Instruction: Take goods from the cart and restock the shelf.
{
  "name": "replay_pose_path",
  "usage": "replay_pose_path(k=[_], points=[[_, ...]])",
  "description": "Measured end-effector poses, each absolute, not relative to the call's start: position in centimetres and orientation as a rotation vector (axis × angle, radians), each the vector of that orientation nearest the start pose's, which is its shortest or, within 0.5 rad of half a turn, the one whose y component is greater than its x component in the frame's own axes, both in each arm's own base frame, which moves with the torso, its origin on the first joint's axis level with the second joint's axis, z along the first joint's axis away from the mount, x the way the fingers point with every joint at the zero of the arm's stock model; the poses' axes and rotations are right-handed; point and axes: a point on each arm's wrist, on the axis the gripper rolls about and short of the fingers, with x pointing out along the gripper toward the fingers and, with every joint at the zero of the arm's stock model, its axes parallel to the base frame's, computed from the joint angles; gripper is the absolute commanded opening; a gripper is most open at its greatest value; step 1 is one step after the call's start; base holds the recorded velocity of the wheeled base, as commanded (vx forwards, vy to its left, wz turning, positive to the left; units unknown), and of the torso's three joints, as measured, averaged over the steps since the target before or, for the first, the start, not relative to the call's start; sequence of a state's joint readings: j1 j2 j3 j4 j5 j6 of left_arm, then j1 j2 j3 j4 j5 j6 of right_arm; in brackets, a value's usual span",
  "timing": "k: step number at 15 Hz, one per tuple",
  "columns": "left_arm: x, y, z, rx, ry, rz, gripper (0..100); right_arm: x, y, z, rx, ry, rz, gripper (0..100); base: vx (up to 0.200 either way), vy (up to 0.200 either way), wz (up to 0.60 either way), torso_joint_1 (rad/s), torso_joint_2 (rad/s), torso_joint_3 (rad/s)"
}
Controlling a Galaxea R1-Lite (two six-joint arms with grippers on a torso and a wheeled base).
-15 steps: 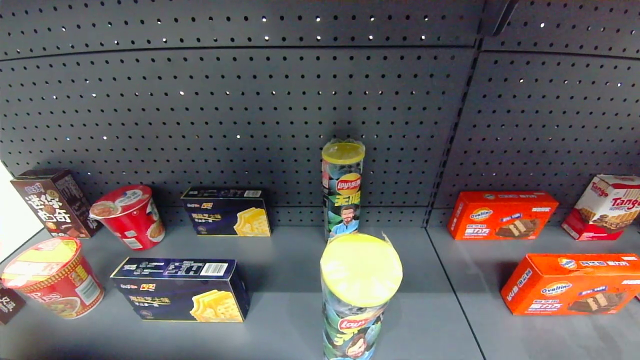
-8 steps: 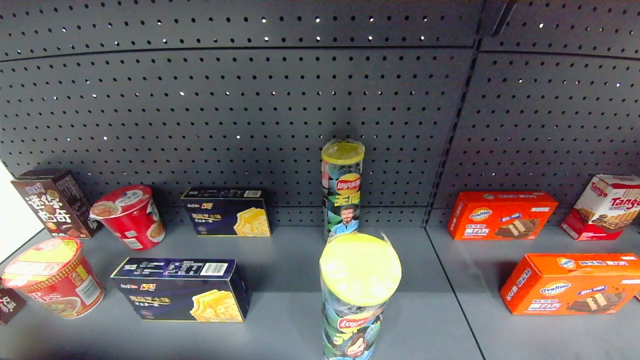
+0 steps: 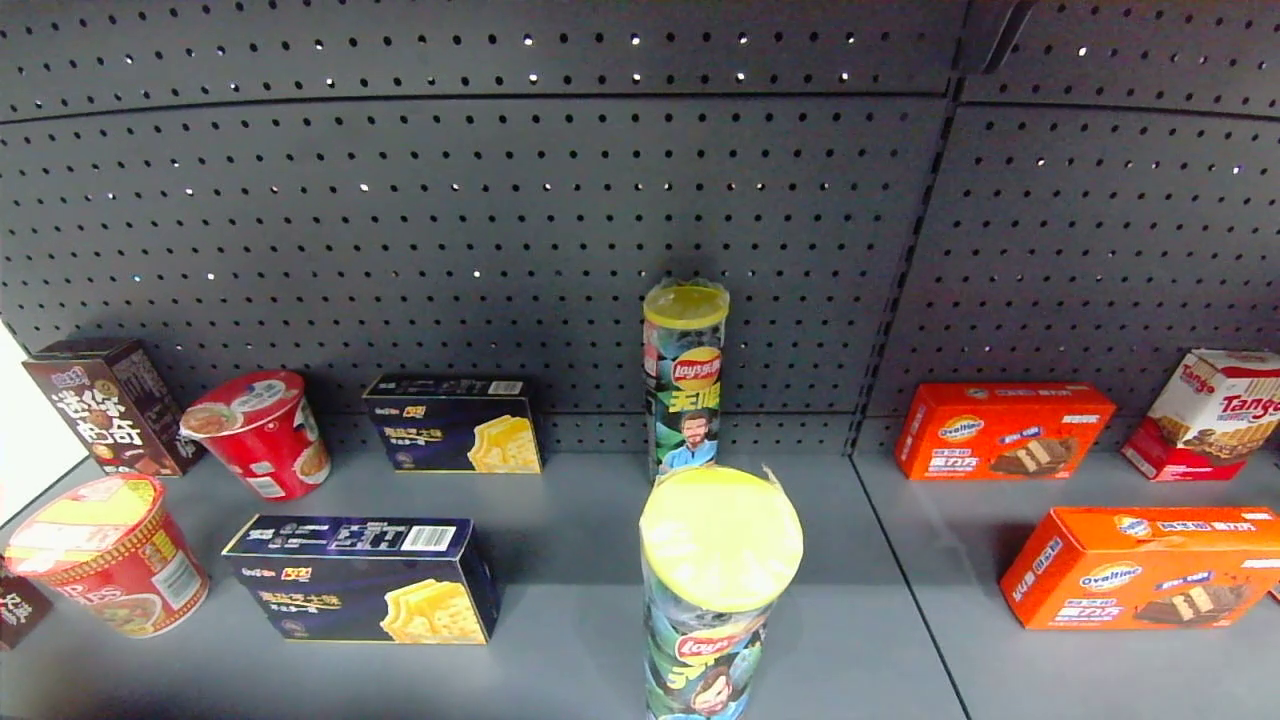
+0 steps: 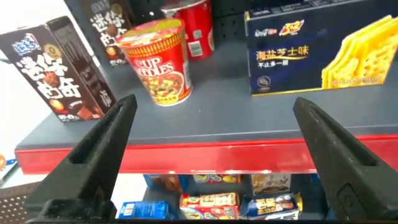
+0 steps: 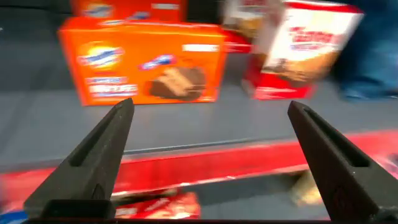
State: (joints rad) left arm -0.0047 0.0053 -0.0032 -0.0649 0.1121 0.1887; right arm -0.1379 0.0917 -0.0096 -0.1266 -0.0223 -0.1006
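Observation:
On the grey shelf [image 3: 580, 540], two tall chip cans with yellow lids stand upright, one at the front [image 3: 720, 590] and one at the back [image 3: 685, 375]. Two dark blue cracker boxes [image 3: 365, 580] [image 3: 455, 423] lie to their left. My left gripper [image 4: 214, 102] is open and holds nothing, in front of the shelf's red edge [image 4: 205, 152]; it faces a noodle cup [image 4: 158, 59] and a blue cracker box [image 4: 323, 53]. My right gripper [image 5: 211, 104] is open and holds nothing, facing an orange chocolate box [image 5: 146, 62] and a red-and-white wafer box [image 5: 301, 53].
Two noodle cups [image 3: 105, 565] [image 3: 258, 432] and a dark brown box [image 3: 105, 405] stand at the shelf's left. Orange boxes [image 3: 1005, 430] [image 3: 1140, 580] and a wafer box [image 3: 1215, 410] are on the right. A pegboard wall [image 3: 500, 220] backs the shelf. More goods [image 4: 211, 202] sit on a lower shelf.
The head picture has shifted very slightly; the goods on the shelf stand as before.

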Motion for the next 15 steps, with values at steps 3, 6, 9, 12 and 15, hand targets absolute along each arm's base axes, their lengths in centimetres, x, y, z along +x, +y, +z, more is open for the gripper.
replay_pose_path(k=[3,6,9,12,15], points=[[-2.26,0.19,8.22,0.187,-0.051,0.082,100,-1.59,0.25,8.57,-0.054,0.01,-0.125,100,0.0,0.0,0.0,0.0,0.0,0.0],[-2.27,0.21,8.23,0.148,-0.054,0.089,100,-1.6,0.22,8.45,-0.044,0.016,-0.139,100,0.0,0.0,0.0,0.0,0.0,0.0],[-2.3,0.46,8.15,0.079,-0.044,0.2,100,-1.59,0.2,8.43,-0.042,0.017,-0.149,100,0.0,0.0,0.0,0.0,0.0,0.0],[-2.29,0.41,8.11,0.081,-0.041,0.174,100,-1.59,0.22,8.43,-0.049,0.017,-0.136,100,0.0,0.0,0.0,0.0,0.0,0.0],[-2.24,-0.03,7.79,0.099,-0.018,-0.026,100,-1.58,0.37,8.4,-0.046,0.018,-0.069,100,0.0,0.0,0.0,0.0,0.0,0.0]])
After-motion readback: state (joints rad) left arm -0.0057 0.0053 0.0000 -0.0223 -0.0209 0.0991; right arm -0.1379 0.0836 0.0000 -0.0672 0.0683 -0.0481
